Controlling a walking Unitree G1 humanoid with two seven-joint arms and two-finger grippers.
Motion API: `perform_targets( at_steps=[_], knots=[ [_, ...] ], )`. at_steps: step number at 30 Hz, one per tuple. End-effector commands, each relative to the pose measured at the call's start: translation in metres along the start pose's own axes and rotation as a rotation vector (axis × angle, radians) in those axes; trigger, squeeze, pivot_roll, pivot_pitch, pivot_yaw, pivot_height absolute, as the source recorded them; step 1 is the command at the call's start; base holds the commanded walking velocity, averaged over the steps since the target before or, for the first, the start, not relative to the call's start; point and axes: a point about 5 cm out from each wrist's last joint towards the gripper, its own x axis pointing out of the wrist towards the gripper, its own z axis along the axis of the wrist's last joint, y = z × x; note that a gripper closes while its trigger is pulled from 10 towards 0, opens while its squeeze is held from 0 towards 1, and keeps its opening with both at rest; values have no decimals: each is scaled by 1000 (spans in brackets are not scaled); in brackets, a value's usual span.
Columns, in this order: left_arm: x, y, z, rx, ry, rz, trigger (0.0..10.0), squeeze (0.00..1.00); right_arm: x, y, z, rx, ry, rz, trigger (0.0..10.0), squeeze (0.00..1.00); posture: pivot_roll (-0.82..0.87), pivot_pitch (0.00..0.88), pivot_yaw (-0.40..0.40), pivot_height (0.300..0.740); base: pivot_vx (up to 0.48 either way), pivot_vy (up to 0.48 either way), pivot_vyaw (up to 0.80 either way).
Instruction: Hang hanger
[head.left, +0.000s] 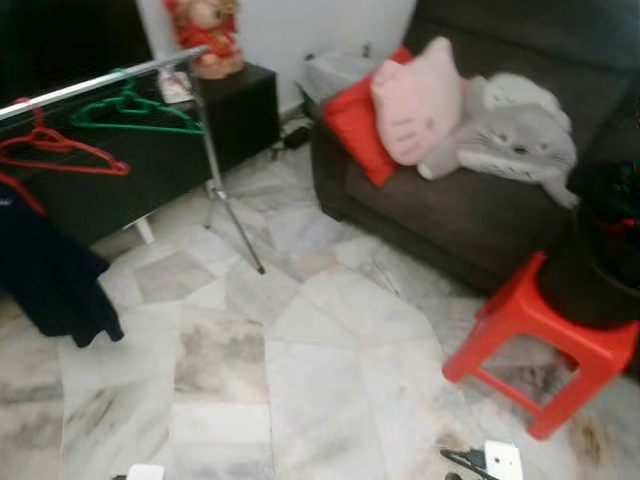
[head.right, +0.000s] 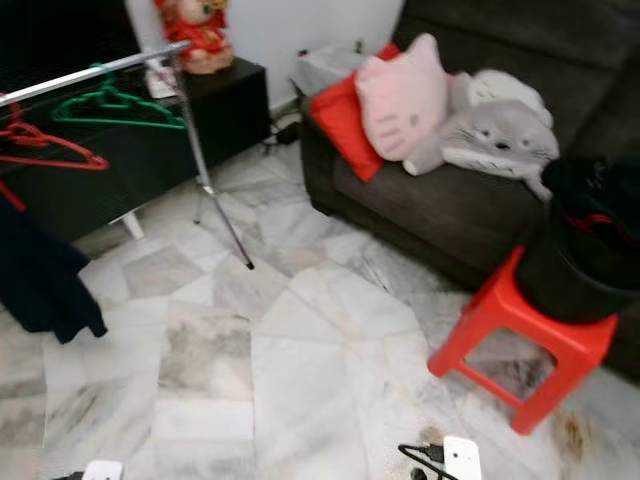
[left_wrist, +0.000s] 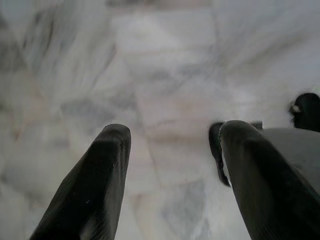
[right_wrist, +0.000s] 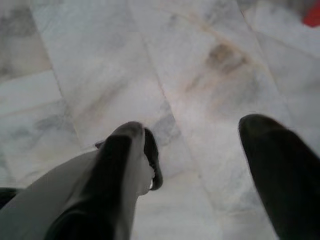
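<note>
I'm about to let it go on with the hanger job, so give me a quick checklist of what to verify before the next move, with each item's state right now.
1. Left hand open and free: ok, fingers apart over the pale marble floor, nothing between them.
2. Right hand open and free: ok, same.
3. A hanger in hand: not ok, neither hand holds one.
4. Silver metal clothes rail in view: ok, at upper left.
5. Room on the rail: ok, a gap shows between the green plastic hanger and the red plastic hanger.
6. A loose hanger to fetch: cannot tell; the black bucket on the red plastic stool holds dark things.
</note>
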Motion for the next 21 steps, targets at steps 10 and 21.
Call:
perform_targets(
  at_steps=[10, 21],
  knots=[
    [4, -29, 3, -20, 8, -36, 10000, 0, 0, 0, 0, -7, 2, 2, 10000, 0, -97, 47, -8, 740, 0, 0, -591],
    [3, -26, 2, 10, 7, -35, 10000, 0, 0, 0, 0, -7, 1, 2, 10000, 0, -97, 47, -10, 740, 0, -23, -590]
  ],
)
